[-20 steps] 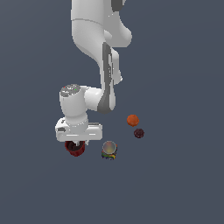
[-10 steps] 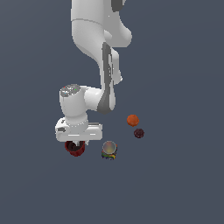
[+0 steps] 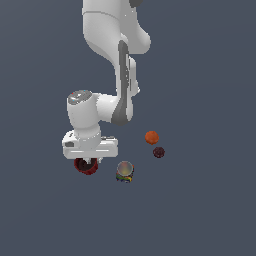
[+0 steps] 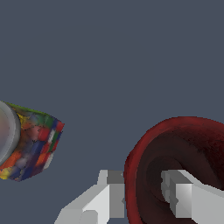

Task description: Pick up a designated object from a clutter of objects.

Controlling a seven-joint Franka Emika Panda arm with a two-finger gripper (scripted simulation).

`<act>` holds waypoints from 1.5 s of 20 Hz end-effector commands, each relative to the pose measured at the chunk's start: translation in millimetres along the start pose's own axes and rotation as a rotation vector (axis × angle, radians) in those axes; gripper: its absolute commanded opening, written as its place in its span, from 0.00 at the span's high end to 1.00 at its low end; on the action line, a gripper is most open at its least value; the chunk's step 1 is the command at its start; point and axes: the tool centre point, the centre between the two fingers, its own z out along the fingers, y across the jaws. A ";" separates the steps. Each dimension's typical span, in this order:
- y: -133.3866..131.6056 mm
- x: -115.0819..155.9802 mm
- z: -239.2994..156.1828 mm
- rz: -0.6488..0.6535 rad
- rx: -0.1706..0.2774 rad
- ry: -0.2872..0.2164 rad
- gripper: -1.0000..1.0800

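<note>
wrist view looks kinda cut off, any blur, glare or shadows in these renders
Wrist view: sharp, but the dark red cup and multicoloured can are cropped by the frame edges; one finger sits inside the cup's hollow, one outside. Exterior view: flat, even lighting, no cast shadows visible on the floor, the can's pale top faintly shiny.

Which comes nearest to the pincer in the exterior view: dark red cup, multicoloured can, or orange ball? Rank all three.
1. Dark red cup, at the pincer, directly beneath the hand.
2. Multicoloured can, just toward the exterior view's right.
3. Orange ball, farther right and higher in that view.
</note>
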 end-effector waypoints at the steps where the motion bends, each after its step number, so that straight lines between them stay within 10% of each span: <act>1: -2.1 5.1 -15.2 -0.001 -0.001 0.005 1.00; 30: -47.9 78.7 -301.3 0.000 -0.003 0.002 1.00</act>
